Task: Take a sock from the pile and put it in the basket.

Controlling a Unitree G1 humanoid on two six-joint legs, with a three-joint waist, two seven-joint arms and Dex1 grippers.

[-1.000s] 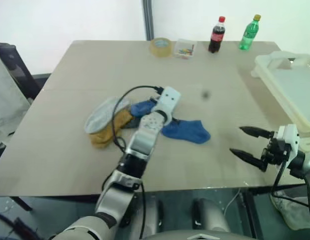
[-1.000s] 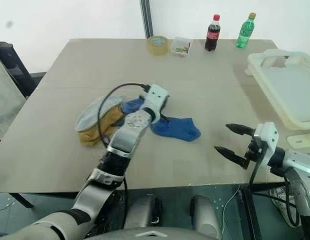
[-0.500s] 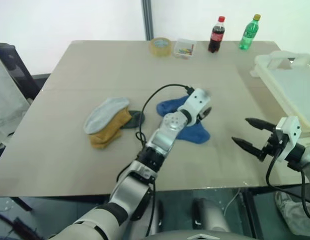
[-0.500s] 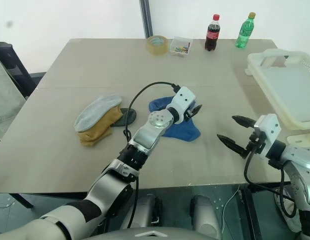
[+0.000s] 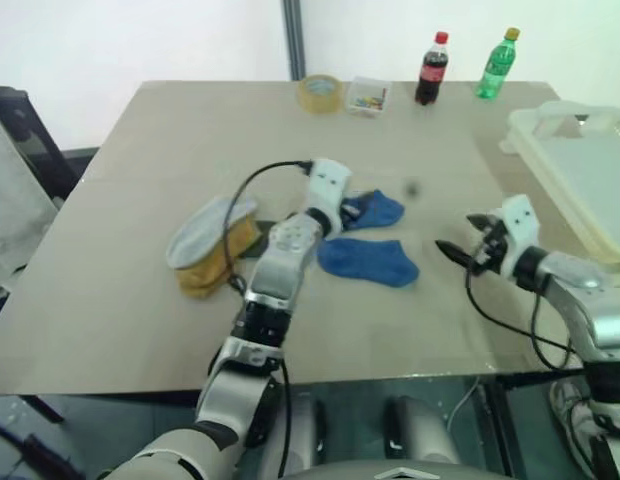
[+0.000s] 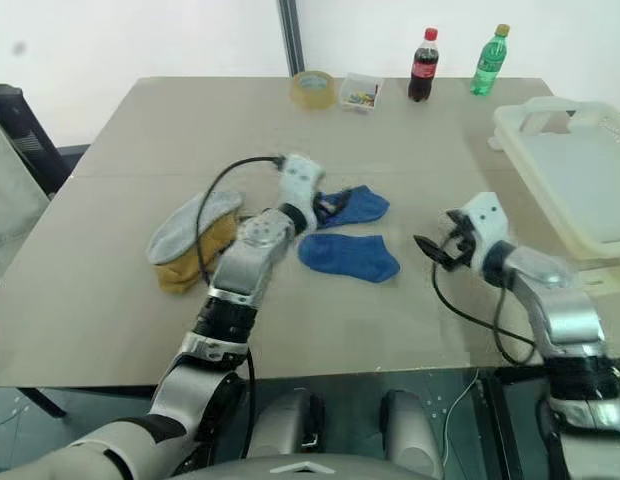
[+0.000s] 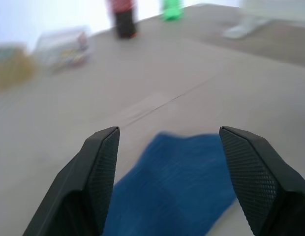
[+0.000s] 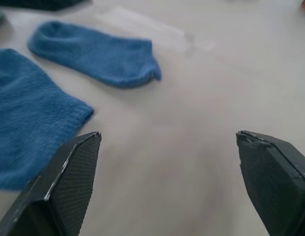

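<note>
Left eye view shows a beige desk (image 5: 140, 300) with the pile (image 5: 215, 245) of socks on its left half: a pale grey-blue sock lying over a mustard yellow sock (image 5: 205, 275). Just right of the pile lie two royal blue socks, the farther blue sock (image 5: 375, 210) and the nearer blue sock (image 5: 370, 262), close to each other but apart. The left end effector (image 7: 167, 147) hovers over the farther blue sock with its fingers spread wide and nothing between them; in the left wrist view the blue cloth lies below the gap. The right end effector (image 5: 452, 243) sits low over the bare desk just right of the nearer blue sock, pointing toward it, fingers spread wide and empty. The basket (image 5: 590, 190), off-white and shallow, stands at the desk's right edge, well apart from the socks. Along the far edge stand a roll of tape (image 5: 321, 93), a small clear box (image 5: 369, 97), a cola bottle (image 5: 433, 68) and a green bottle (image 5: 498, 65).
</note>
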